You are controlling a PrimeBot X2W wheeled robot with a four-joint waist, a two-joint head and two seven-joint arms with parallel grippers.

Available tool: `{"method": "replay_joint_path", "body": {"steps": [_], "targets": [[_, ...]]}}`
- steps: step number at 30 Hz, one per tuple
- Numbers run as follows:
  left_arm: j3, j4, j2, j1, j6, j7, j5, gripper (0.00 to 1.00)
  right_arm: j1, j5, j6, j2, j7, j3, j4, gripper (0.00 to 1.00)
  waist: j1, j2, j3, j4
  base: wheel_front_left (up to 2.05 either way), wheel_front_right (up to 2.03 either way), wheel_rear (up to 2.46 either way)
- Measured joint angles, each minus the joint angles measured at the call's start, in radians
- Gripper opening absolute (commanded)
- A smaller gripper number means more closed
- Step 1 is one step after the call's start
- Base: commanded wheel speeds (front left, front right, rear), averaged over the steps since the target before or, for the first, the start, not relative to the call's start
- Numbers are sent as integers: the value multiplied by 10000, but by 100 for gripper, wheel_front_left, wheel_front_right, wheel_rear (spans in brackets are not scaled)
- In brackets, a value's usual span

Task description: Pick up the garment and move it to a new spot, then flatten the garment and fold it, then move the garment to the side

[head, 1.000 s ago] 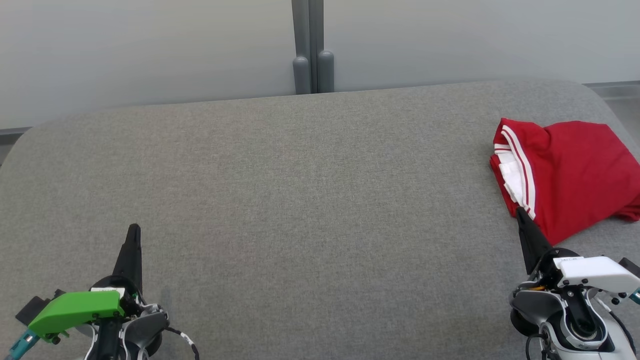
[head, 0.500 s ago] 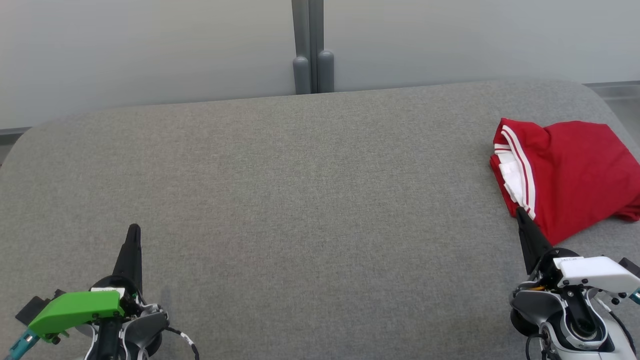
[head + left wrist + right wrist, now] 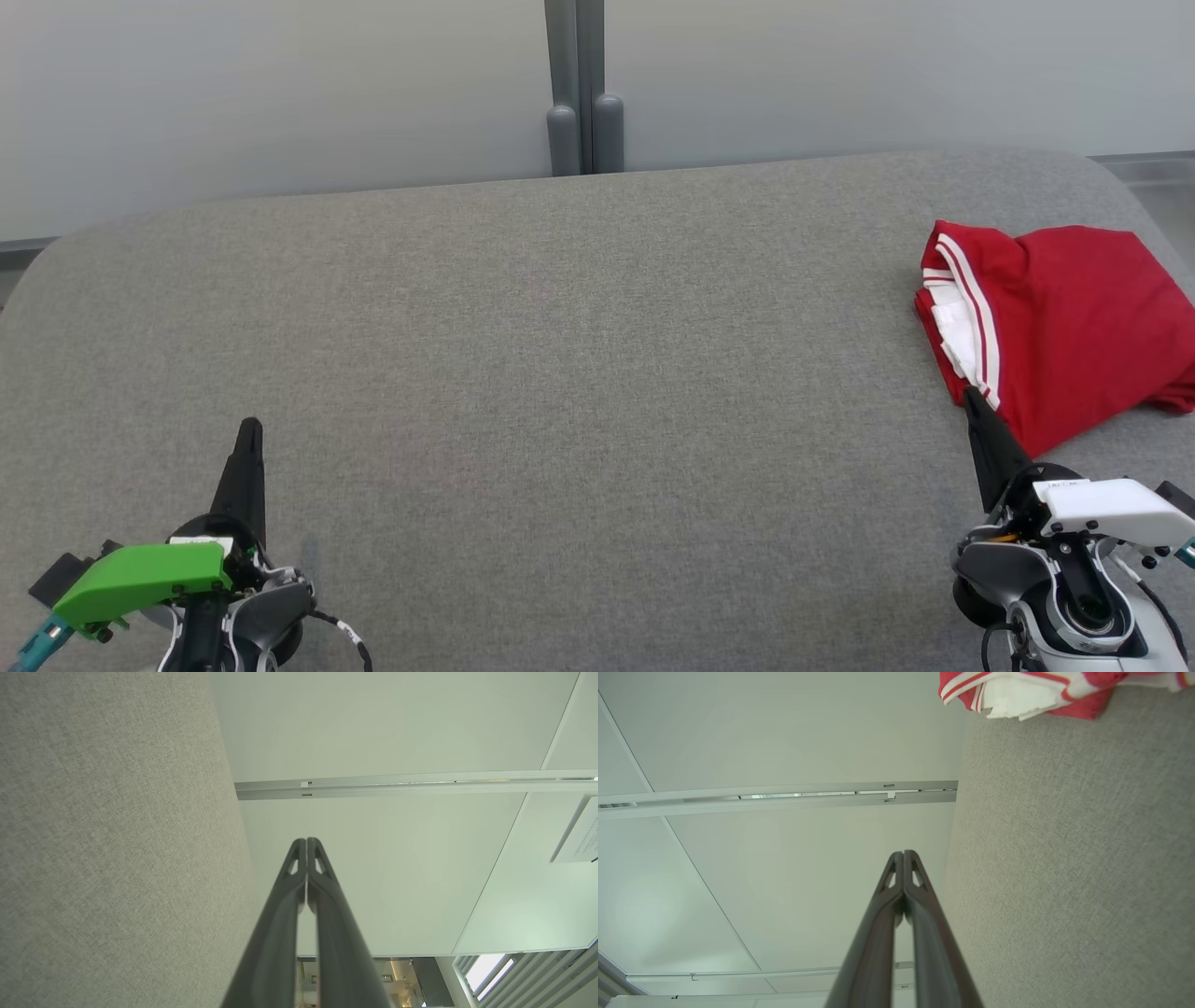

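Your left gripper [image 3: 249,429] has dark tapered fingers [image 3: 245,476], a green cover [image 3: 140,577] and a teal connector [image 3: 37,644]. Your right gripper [image 3: 972,399] has the same fingers under a white cover [image 3: 1111,499], above a rounded grey housing [image 3: 994,565].

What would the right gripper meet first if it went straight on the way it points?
Probably the pale wall: the right gripper aims past the red garment, which lies off its line on the grey cushion. Depth is unclear; it might brush the garment.
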Motion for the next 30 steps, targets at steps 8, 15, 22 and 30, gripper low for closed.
{"method": "replay_joint_path", "body": {"steps": [8,15,22,30], "targets": [[0,0,0,0,0,0,0,0,1,0,0,0,0,0,0,0,0,0,0,0,0,0,0],[0,-2,0,-1,0,0,0,0,2,0,0,0,0,0,-2,0,0,0,0,0,0,0,0],[0,-2,0,-1,0,0,0,0,3,0,0,0,0,0,-2,0,0,0,0,0,0,0,0],[0,-2,0,-1,0,0,0,0,4,0,0,0,0,0,-2,0,0,0,0,0,0,0,0]]}}
